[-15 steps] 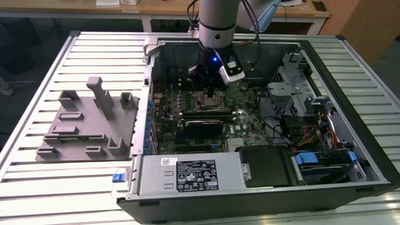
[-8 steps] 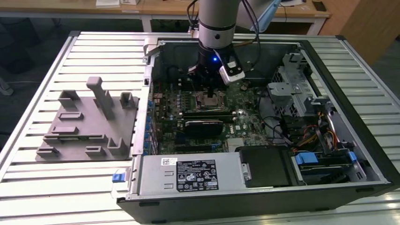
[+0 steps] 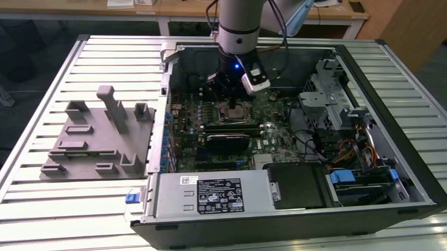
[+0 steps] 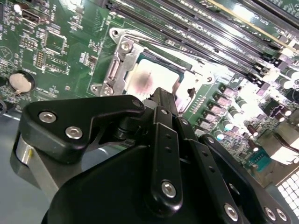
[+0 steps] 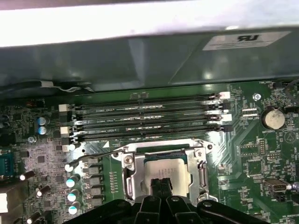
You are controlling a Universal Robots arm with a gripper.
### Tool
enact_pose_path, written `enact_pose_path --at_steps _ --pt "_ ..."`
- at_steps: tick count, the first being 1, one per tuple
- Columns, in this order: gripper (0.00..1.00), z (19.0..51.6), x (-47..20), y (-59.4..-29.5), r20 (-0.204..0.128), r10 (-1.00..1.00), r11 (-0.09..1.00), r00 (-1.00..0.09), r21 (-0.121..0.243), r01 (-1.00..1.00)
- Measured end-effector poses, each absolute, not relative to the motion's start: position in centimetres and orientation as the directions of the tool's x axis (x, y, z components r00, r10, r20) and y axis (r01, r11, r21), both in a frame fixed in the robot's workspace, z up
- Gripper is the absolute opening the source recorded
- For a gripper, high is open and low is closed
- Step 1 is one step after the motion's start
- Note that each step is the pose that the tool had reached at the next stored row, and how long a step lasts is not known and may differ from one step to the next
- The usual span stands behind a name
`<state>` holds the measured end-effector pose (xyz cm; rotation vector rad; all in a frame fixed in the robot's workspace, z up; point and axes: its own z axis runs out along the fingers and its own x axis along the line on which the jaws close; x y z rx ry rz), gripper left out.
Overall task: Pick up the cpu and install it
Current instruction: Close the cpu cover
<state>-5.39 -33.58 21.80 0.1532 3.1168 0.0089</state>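
I have the black gripper (image 5: 161,183) down inside the open black computer case (image 3: 293,230), its jaws pressed together with nothing pinched between them. Right beneath their tips lies the small square cpu with the silvery metal top (image 5: 164,167), seated flat within the square metal-framed socket (image 5: 128,179) on the green motherboard (image 5: 243,154). Whether the tips touch its top I cannot tell. Four long black memory slots (image 5: 149,110) run just beyond the jaws.

Silver-grey arm (image 3: 237,18), black cables (image 3: 279,21), blue light (image 3: 237,66) at wrist; black hand (image 4: 161,100) linkages, silver screws (image 4: 168,188)
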Motion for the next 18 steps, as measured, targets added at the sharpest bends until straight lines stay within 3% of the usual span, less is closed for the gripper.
enact_pose_path --at_steps 18 --pt "0.11 20.9 -6.9 -33.8 -0.021 0.09 0.996 -0.996 0.006 0.09"
